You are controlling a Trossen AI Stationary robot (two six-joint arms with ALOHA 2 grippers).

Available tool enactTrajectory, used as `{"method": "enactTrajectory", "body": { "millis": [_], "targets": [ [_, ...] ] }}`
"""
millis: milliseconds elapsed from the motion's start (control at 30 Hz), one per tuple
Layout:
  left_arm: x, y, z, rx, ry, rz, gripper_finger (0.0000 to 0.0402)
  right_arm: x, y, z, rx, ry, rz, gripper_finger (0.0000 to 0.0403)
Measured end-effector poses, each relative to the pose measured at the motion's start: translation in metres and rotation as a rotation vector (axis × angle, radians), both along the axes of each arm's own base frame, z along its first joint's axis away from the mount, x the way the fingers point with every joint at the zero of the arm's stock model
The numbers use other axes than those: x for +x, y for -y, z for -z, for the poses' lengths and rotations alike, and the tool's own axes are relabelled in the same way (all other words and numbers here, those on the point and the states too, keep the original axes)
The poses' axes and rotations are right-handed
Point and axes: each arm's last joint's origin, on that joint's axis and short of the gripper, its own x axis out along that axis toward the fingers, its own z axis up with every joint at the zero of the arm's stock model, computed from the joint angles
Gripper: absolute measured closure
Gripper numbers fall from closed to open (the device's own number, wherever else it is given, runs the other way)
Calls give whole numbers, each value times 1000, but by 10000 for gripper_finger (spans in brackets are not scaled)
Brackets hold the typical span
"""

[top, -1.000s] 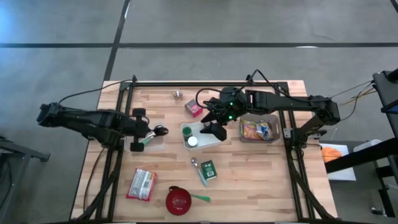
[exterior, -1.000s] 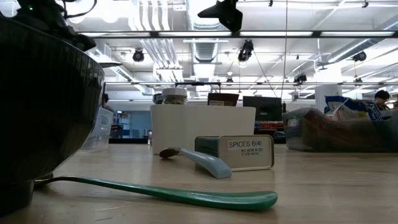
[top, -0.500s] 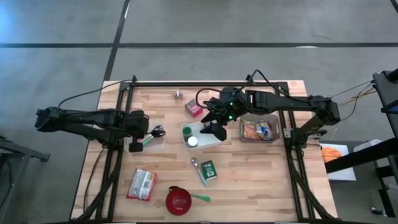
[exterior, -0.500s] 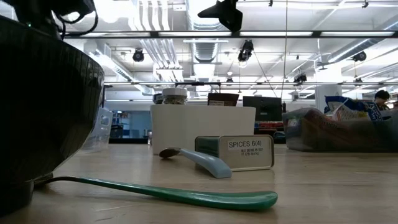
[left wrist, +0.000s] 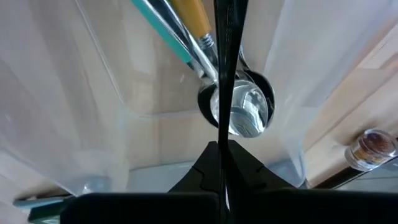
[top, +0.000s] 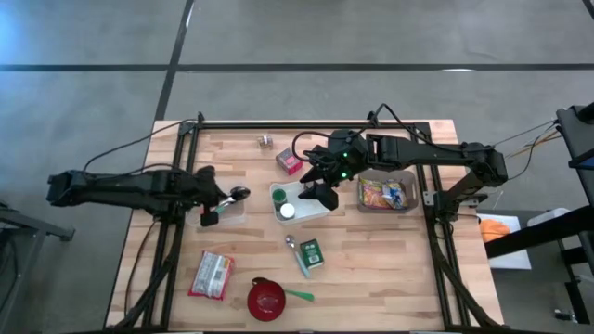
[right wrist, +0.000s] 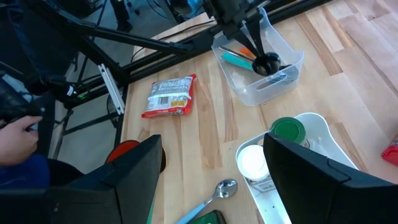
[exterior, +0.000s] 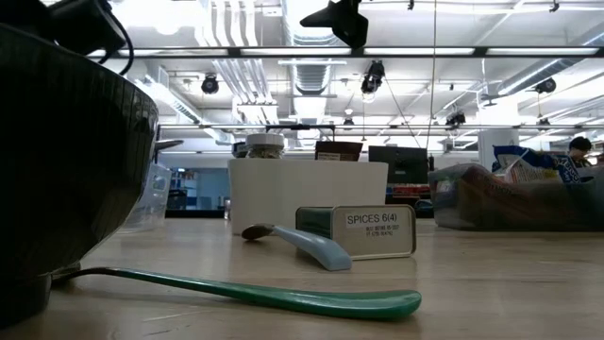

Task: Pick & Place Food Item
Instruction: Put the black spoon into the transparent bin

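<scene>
My left gripper (top: pixel 215 199) is shut and points down into a clear container (top: pixel 225 211) at the table's left. Utensils lie in the container: a shiny ladle bowl (left wrist: pixel 241 113), a teal handle (left wrist: pixel 163 28) and an orange handle (left wrist: pixel 193 15). The right wrist view shows this gripper (right wrist: pixel 254 42) over the dark ladle (right wrist: pixel 267 63). My right gripper (top: pixel 322 193) hangs open above a white tray (top: pixel 304 193), which holds a green-lidded jar (right wrist: pixel 287 130) and a white-lidded jar (right wrist: pixel 254 160). A red-and-white snack packet (top: pixel 212 275) lies flat near the front left. My left gripper comes into the clear container from above, slanting down, with its fingers shut. I cannot tell whether the fingers touch the ladle or the handles beneath them.
A clear bin (top: pixel 388 193) of snack packets stands right of the tray, and a pink box (top: pixel 290 161) lies behind the tray. A green spice tin (top: pixel 311 252), a spoon (top: pixel 295 250), a red bowl (top: pixel 266 299) and a teal spoon (top: pixel 299 296) lie toward the near edge. A small jar (top: pixel 264 140) stands far back.
My left arm has lowered its shut gripper toward the clear container, rolling a little as it sank.
</scene>
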Motion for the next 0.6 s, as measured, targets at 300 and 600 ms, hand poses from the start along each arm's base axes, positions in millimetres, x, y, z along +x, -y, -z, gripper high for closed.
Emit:
{"method": "enactTrajectory", "body": {
  "millis": [300,600],
  "targets": [
    [-9,-2,-8,-30,-61,-17,401,0,0,0,0,0,0,126],
    [-17,-5,-15,-133,-131,-30,401,0,0,0,0,0,1,126]
  ]
}}
